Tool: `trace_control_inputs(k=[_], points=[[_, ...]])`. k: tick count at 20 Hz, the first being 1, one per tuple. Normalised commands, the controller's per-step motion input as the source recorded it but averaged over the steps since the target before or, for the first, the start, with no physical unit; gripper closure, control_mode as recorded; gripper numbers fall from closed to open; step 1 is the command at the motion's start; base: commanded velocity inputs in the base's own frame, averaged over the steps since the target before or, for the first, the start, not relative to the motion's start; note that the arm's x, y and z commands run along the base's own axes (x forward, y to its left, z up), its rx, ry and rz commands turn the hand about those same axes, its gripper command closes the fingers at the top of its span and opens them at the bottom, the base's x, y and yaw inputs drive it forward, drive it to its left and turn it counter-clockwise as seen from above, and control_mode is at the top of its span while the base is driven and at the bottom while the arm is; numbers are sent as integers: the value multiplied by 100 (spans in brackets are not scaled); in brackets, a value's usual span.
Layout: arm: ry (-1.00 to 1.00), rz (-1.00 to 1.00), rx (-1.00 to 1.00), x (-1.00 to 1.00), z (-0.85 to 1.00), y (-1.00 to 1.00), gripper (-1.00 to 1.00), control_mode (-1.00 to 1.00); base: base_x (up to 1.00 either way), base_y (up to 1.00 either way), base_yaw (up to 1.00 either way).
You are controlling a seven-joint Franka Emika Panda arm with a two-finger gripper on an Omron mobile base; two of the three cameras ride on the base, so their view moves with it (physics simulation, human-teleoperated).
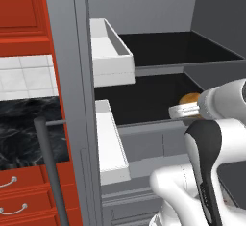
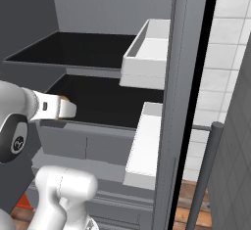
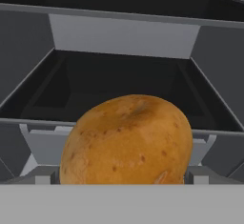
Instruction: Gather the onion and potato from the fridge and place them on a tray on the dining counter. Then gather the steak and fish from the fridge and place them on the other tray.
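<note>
We see the gripper [image 1: 185, 110] spread wide, with the potato [image 3: 127, 141] between its jaws at the front edge of the fridge's [image 1: 202, 18] lower black shelf [image 1: 144, 97]; the potato is held. Potato's long axis runs across the hand view, slightly tilted. Behind: bare shelf, grey back wall. White door bins [image 1: 110, 52] stand left, apart.

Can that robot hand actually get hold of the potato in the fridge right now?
Yes, it already has. The end effector is at the front of the fridge shelf, and the potato is already held between its fingers in the hand view.
</note>
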Motion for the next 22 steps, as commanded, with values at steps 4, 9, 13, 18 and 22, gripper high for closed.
trace_control_inputs(k=[4, 9, 13, 18, 22], points=[[0, 0, 0, -1, 0, -3, 100, -100, 0, 0, 0], [0, 0, 0, 0, 0, -12, 100, -100, 0, 0, 0], [0, 0, 0, 0, 0, 0, 100, 100, -8, 0, 0], [0, 0, 0, 0, 0, 0, 100, 100, -74, 0, -2], [0, 0, 0, 0, 0, 0, 100, 100, -100, 0, 0]])
